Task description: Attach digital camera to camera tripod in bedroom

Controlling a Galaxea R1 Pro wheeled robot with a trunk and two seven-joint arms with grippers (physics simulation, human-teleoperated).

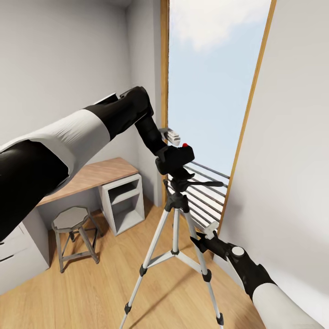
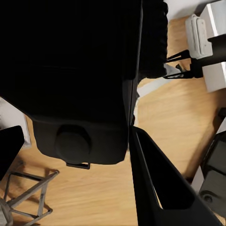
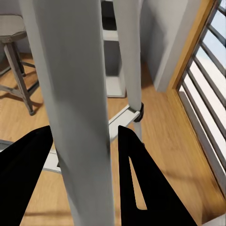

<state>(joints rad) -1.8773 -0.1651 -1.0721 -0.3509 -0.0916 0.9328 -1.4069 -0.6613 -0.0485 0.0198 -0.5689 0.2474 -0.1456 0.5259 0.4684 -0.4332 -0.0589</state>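
Observation:
The digital camera (image 1: 176, 157), a black box with a red dot on top, rests right on the black pan head (image 1: 180, 183) of the camera tripod (image 1: 175, 228). My left gripper (image 1: 165, 145) reaches in from the left and is shut on the camera. In the left wrist view the camera body (image 2: 75, 94) lies against one finger (image 2: 157, 190). The tripod stands on the wood floor in front of the window. My right gripper (image 1: 200, 241) is low at the tripod's right leg. In the right wrist view that silver leg (image 3: 75, 117) runs between both black fingers (image 3: 139, 179), which close on it.
A tall wood-framed window (image 1: 210, 82) with a railing (image 1: 205, 192) lies just behind the tripod. A grey wall (image 1: 292, 160) is close on the right. At the left stand a wood-topped desk (image 1: 91, 176), a grey shelf unit (image 1: 122, 203) and a metal stool (image 1: 73, 235).

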